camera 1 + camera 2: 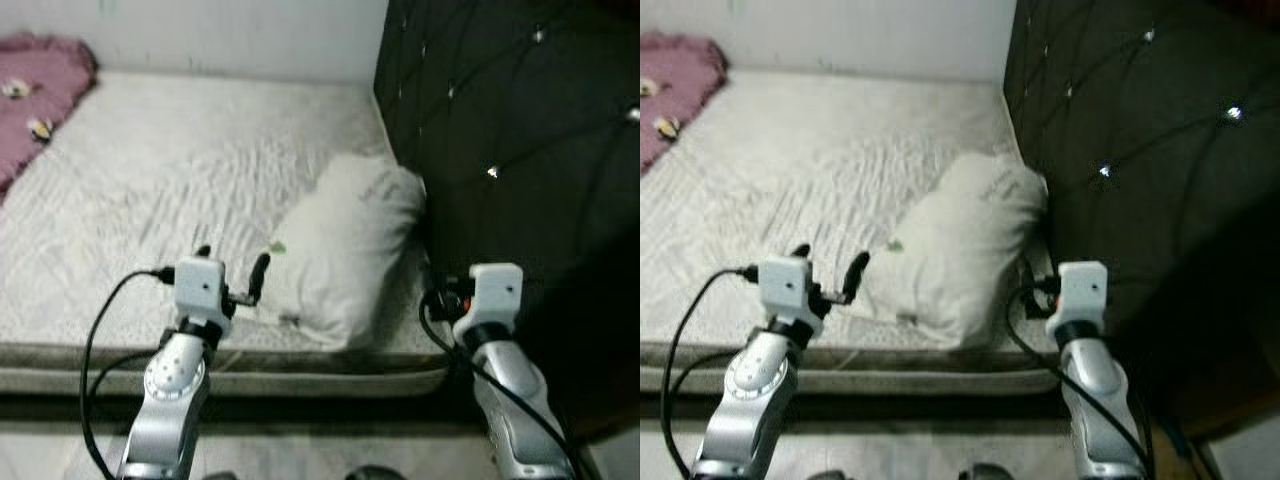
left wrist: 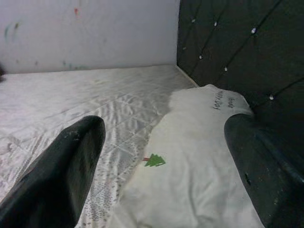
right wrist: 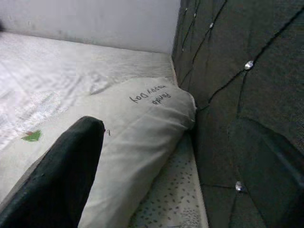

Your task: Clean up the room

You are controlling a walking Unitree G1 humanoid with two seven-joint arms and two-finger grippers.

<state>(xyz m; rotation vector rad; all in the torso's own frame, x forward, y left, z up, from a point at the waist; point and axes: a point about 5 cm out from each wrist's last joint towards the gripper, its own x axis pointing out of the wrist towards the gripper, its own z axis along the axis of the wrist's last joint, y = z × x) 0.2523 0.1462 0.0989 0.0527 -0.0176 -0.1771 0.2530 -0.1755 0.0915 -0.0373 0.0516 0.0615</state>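
A white pillow (image 1: 345, 255) lies on the bed (image 1: 170, 180), at the mattress's right end, its far end pressed against the black tufted headboard (image 1: 520, 130) and its near end close to the mattress edge. A small green tree mark (image 2: 154, 160) sits on its cover, and a line of dark print (image 3: 149, 96) runs across the end nearest the headboard. The mattress is bare, covered in pale quilted fabric with a fine speckled pattern, and it reaches back to a light wall (image 1: 230, 30). At the far left corner of the bed a pink blanket (image 1: 35, 90) is bunched up. The left gripper (image 1: 232, 268) hovers over the near edge of the mattress just beside the pillow's left side, its jaws spread wide apart with nothing between them. The right gripper (image 3: 166, 171) is raised at the pillow's right side, in the narrow space between pillow and headboard; its jaws are likewise released and empty, one finger (image 3: 61, 175) in front of the pillow and the other against the dark headboard. Black cables (image 1: 100, 340) loop from both silver arms.
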